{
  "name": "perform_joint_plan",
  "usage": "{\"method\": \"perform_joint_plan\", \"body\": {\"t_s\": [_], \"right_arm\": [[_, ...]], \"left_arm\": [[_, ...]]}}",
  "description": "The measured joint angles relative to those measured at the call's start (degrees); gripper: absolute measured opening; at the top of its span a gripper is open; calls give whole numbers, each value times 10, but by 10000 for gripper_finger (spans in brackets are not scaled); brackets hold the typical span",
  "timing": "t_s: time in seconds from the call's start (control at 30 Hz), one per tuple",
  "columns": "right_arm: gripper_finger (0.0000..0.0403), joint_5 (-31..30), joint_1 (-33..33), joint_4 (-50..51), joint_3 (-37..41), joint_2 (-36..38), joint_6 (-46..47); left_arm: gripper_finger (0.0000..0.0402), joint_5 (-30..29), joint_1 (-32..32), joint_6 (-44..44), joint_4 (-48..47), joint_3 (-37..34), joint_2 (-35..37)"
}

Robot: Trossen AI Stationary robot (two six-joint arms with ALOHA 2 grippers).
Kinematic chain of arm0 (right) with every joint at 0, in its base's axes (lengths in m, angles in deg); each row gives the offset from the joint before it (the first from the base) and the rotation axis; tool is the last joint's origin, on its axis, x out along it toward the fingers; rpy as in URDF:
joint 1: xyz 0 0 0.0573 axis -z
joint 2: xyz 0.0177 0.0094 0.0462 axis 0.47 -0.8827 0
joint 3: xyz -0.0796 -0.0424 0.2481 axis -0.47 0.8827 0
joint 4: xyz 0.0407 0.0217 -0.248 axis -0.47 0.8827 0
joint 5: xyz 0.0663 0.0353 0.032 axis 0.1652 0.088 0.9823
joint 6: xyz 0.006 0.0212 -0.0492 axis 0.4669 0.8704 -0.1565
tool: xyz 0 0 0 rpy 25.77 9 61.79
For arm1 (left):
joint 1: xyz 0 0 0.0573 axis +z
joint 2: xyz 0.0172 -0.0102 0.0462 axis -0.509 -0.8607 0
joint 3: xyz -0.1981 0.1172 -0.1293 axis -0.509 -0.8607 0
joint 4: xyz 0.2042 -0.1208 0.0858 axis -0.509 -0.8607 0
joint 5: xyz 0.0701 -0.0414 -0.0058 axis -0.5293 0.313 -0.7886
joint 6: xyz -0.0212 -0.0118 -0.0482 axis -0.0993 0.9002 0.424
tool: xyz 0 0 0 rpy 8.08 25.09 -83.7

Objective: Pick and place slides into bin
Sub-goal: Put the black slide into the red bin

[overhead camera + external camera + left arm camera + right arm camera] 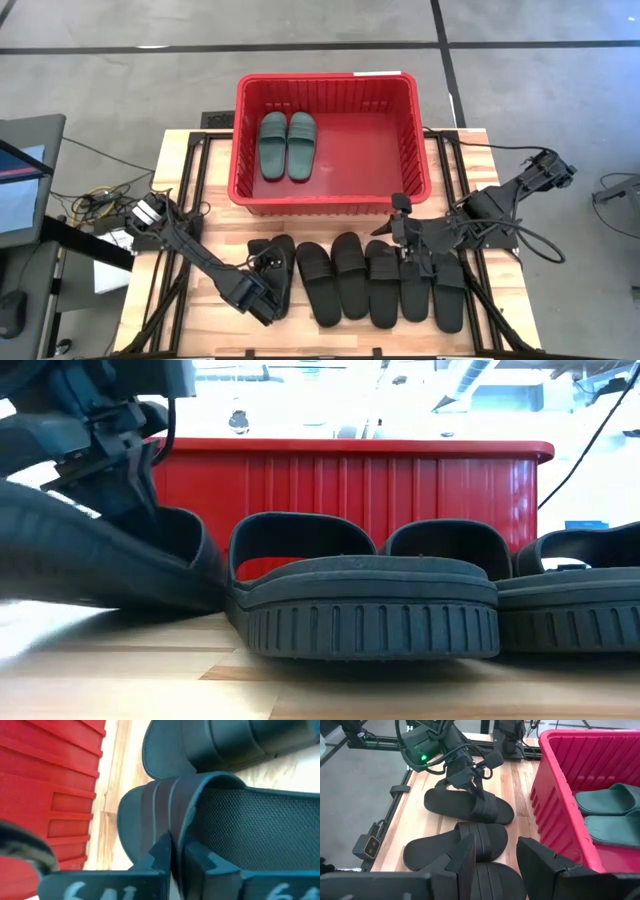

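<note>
Green slides [288, 145] in bin [330, 88], left tool [172, 851] clamping black strap [170, 805]

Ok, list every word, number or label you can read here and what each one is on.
Nothing reads clearly.
Pale marks on the left gripper body, left wrist view: cut off by the picture's edge, unreadable.
White label on the bin far rim: too small to read.
The black slides show no print.

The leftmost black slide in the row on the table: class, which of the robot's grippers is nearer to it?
Left. The left gripper is shut on the leftmost black slide's strap. The right gripper hovers open over the row's other end, beside the red bin.
</note>
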Motion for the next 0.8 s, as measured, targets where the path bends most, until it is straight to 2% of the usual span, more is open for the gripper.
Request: {"method": "perform_joint_plan", "body": {"t_s": [0.37, 0.8], "right_arm": [[132, 0, 0, 3, 0, 4, -14], [132, 11, -4, 2, 0, 49, -45]], "left_arm": [[4, -11, -1, 13, -153, 123, 0], [2, -39, -7, 13, -346, 369, 0]]}}
